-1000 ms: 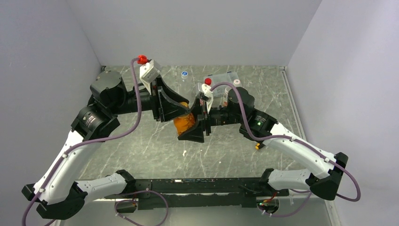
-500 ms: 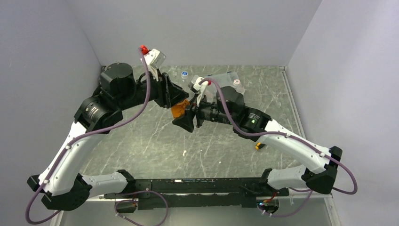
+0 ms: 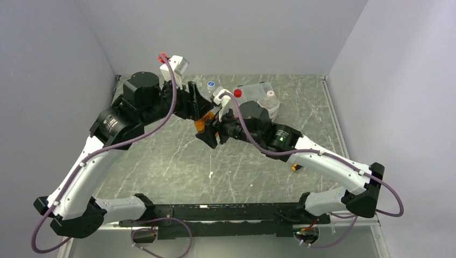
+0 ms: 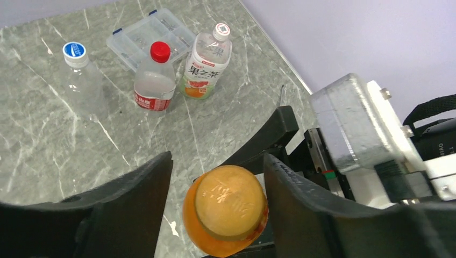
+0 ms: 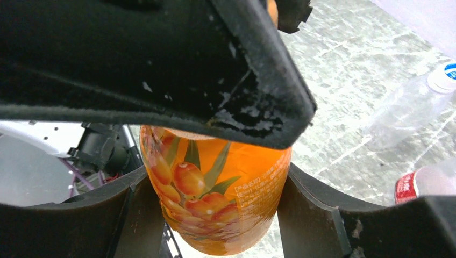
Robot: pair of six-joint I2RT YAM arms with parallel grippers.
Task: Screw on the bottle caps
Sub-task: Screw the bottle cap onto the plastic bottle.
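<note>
A grey-green, marble-patterned worktop (image 3: 177, 161) veined in white sits in a small bay closed in by three plain, pale lilac-grey walls: the back wall (image 3: 226, 37), left wall (image 3: 48, 64) and right wall (image 3: 398, 80). Soft, even light falls across it; a pale strip (image 3: 334, 107) edges its right side.

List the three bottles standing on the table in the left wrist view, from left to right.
clear plastic bottle with a blue cap → clear bottle with a red cap and red label → white-labelled bottle with a whitish cap
</note>
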